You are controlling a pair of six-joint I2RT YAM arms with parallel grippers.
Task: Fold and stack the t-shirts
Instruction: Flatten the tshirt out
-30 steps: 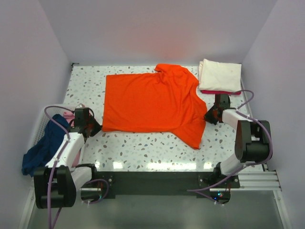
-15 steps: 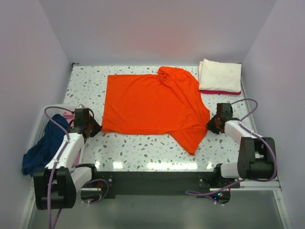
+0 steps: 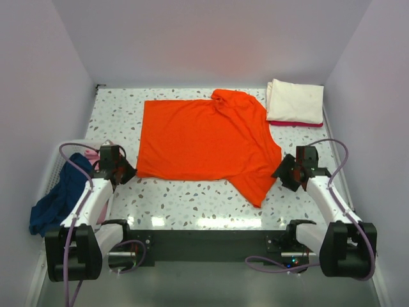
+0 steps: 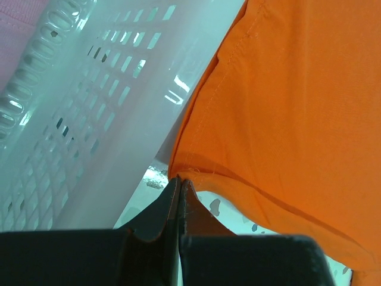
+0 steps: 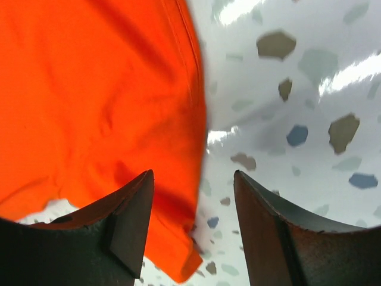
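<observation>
A bright orange t-shirt (image 3: 204, 144) lies spread flat in the middle of the table. My left gripper (image 3: 130, 171) is at its near-left corner. In the left wrist view the jaws (image 4: 180, 180) are shut on the corner of the orange hem (image 4: 286, 107). My right gripper (image 3: 280, 173) is at the shirt's near-right edge, jaws open. In the right wrist view its open gripper (image 5: 191, 179) straddles the orange cloth's edge (image 5: 89, 89), which lies loose on the table. A folded cream-white t-shirt (image 3: 295, 101) rests on a folded red one (image 3: 289, 123) at the back right.
A white slatted basket (image 3: 75, 144) stands on the table's left edge, close beside my left gripper, with a navy shirt (image 3: 54, 198) and a pink one (image 3: 90, 153) in it. The basket wall (image 4: 71, 119) fills the left of the left wrist view. Speckled table (image 3: 192, 198) shows in front of the shirt.
My right gripper has opened and let go of the orange shirt's right edge, then drawn back toward the near side. The shirt's right side settled flat. The left gripper has stayed put.
</observation>
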